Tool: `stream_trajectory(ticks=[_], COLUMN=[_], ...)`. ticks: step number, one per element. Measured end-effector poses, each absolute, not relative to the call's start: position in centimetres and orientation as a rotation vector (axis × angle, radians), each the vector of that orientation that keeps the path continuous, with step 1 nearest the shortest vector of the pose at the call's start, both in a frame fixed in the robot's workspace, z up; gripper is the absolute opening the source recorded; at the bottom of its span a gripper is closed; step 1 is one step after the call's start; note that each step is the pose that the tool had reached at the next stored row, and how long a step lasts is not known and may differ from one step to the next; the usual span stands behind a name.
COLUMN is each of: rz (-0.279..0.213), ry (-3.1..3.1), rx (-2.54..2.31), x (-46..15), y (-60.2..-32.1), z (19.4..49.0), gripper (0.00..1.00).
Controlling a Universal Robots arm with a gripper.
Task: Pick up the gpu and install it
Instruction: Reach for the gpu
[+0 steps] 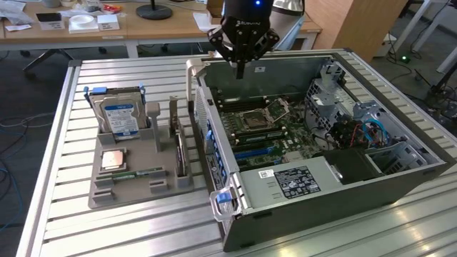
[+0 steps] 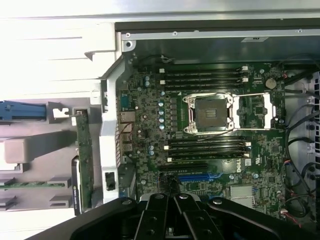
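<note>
As it stands edgewise | gpu [image 1: 181, 155] | thin green card

Bright light, washed-out glare on table [image 2: 50, 50]

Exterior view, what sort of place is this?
Probably a robotics lab or test workshop: an open computer case sits on a slatted metal table, a grey parts holder with a hard drive stands beside it, and wooden office desks are behind.
</note>
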State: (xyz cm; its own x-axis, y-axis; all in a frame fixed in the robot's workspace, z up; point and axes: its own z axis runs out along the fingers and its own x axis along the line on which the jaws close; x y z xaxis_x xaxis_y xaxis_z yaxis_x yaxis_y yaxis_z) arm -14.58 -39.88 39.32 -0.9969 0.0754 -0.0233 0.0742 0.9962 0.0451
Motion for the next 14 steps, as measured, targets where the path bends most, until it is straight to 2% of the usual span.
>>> stream_trajectory(ticks=[14], rz=[0.069], ry=[3.114], rx=[0.117], x=[-19.7], y=[-39.9], z=[39.3], gripper=[0.11])
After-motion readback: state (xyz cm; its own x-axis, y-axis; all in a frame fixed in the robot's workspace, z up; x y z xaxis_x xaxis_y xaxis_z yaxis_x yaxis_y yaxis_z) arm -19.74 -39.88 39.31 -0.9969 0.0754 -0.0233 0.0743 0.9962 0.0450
